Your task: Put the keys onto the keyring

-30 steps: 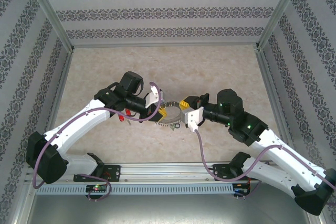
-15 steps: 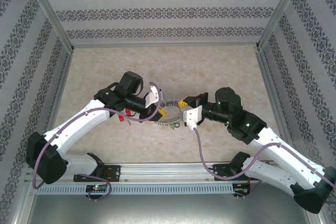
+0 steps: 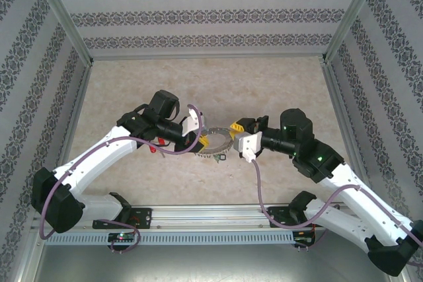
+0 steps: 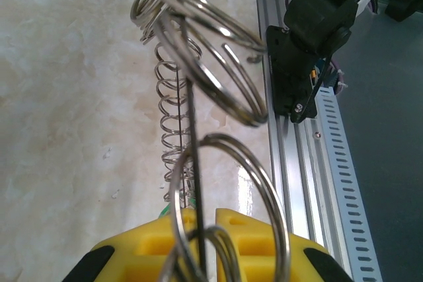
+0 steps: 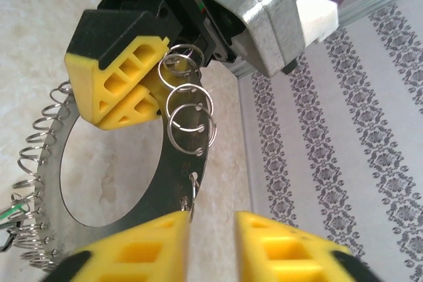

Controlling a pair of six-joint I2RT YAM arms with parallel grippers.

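The keyring [image 3: 215, 155] is a flat silvery ring with small split rings and coils along its rim. My left gripper [image 3: 203, 141] holds it above the table, shut on its rim. In the left wrist view the yellow fingers [image 4: 264, 242] pinch the thin plate [image 4: 193, 137] edge-on. In the right wrist view the keyring [image 5: 175, 183] hangs from the left gripper's fingers [image 5: 119, 90]. My right gripper [image 5: 211, 232] stands open just right of the rim, nothing between its fingers. A red key [image 3: 153, 149] lies on the table under the left arm.
Small split rings [image 5: 192, 120] hang from the keyring's right rim beside my right fingers. A bit of green [image 5: 10, 211] shows at the ring's near side. Patterned walls enclose the table; the aluminium rail [image 3: 211, 212] runs along the near edge.
The right gripper was shut at the keyring's right rim; it has opened and drawn back to the right. The left gripper and keyring have stayed put.
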